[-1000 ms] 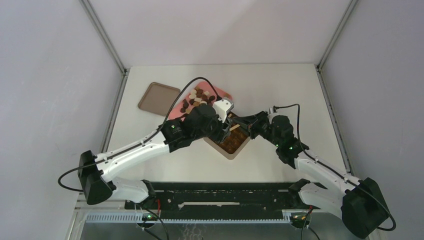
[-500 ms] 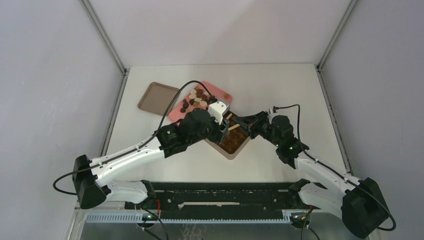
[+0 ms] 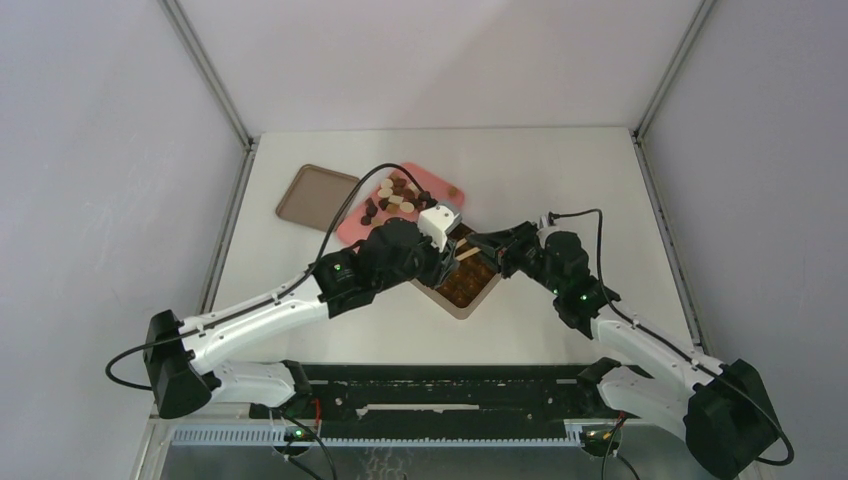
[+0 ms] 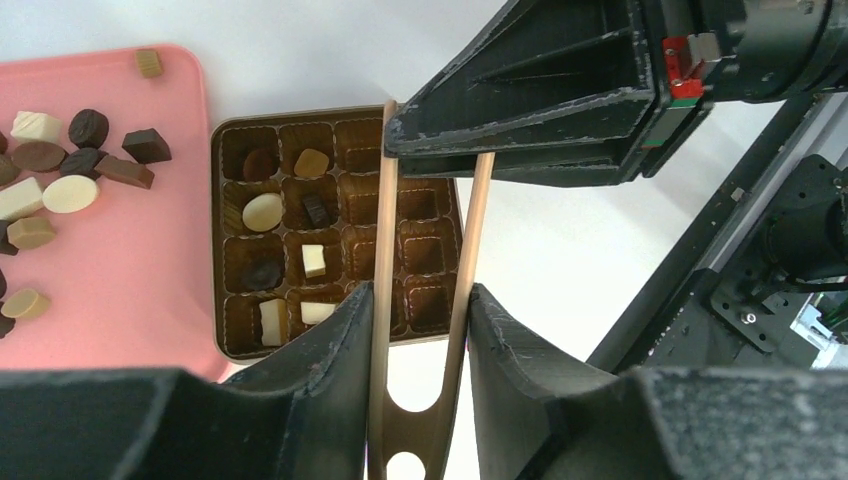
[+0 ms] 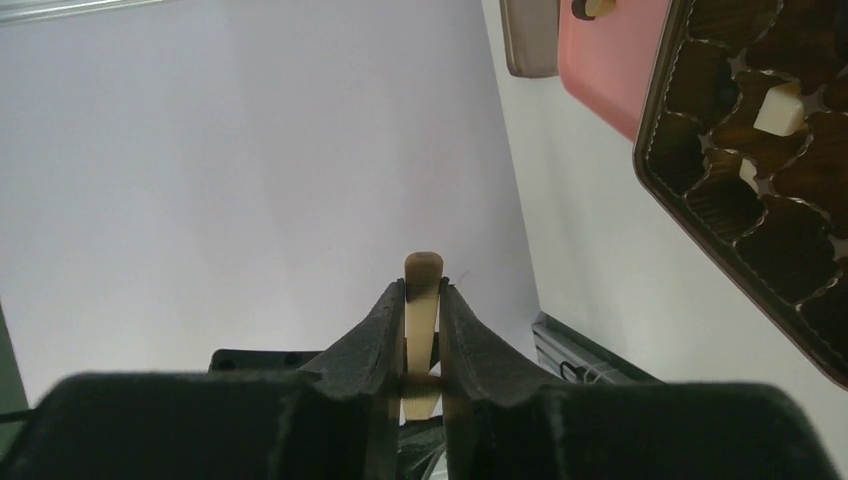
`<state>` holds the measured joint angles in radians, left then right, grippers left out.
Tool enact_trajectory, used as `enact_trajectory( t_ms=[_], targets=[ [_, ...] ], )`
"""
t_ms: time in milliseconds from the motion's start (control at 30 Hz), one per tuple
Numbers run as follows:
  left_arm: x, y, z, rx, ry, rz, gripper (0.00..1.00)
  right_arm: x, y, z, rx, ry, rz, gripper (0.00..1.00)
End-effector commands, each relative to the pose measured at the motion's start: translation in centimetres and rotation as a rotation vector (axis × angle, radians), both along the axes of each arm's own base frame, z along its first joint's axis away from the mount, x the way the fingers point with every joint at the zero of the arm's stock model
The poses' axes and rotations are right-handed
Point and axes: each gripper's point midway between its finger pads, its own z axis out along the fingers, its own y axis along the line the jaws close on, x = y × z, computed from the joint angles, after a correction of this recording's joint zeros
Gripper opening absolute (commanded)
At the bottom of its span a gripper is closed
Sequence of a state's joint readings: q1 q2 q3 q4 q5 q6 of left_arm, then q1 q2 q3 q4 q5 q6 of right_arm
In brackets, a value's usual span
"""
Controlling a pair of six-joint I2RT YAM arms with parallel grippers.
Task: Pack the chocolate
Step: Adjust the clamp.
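Note:
Loose chocolate (image 4: pixel 60 170) in dark brown, mid brown and cream lies on a pink tray (image 4: pixel 140 280). Several pieces (image 4: pixel 265 210) sit in cups of the square tan tin (image 4: pixel 214 250). Thin wooden tongs (image 4: pixel 380 250) hang above the tin, held from both ends. My left gripper (image 4: pixel 420 295) is shut on the tongs' two arms, one finger against each. Facing it, my right gripper (image 5: pixel 422 285) is shut on the other end of the tongs (image 5: pixel 422 275). From above, both grippers (image 3: pixel 452 255) (image 3: pixel 482 246) meet over the tin (image 3: pixel 465 290).
A flat brown lid (image 3: pixel 315 195) lies at the back left, beside the pink tray (image 3: pixel 352 228). The tin's right-hand cups (image 4: pixel 425 250) hold nothing. The arms' base rail (image 3: pixel 430 395) runs along the near edge.
My left jaws have narrowed onto the tongs' arms, and the left gripper has stayed about where it was. The right arm has stayed still.

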<state>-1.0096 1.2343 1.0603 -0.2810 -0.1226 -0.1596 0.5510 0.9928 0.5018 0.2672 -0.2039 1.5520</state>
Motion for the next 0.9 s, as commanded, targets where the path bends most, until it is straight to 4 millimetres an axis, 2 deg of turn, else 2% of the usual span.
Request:
enact_trajectory(
  t_ms=[0,133,300,433,667,867],
  targets=[
    [1.4,1.2,2.3,-0.042,-0.056,0.083,0.32,-0.2,-0.9,0.8,-0.044,-0.058,-0.019,0.33],
    [1.7,1.9,1.9,-0.018,-0.033,0.109,0.32,-0.2,-2.3,1.2,-0.088,-0.106,-0.04,0.49],
    [2.5,3.5,0.9,0.043,0.011,0.16,0.32,-0.1,-5.1,1.1,-0.199,-0.15,-0.086,0.59],
    [3.3,5.2,0.5,0.08,0.039,0.206,0.31,-0.2,-8.6,0.7,-0.346,-0.177,-0.143,0.66],
    [5.5,9.3,-1.1,0.18,0.122,0.323,0.31,-1.0,-15.2,1.3,-0.584,-0.243,-0.259,0.81],
    [7.5,12.6,-2.7,0.258,0.2,0.423,0.32,-2.4,-19.7,2.6,-0.825,-0.29,-0.33,0.88]
  ],
)
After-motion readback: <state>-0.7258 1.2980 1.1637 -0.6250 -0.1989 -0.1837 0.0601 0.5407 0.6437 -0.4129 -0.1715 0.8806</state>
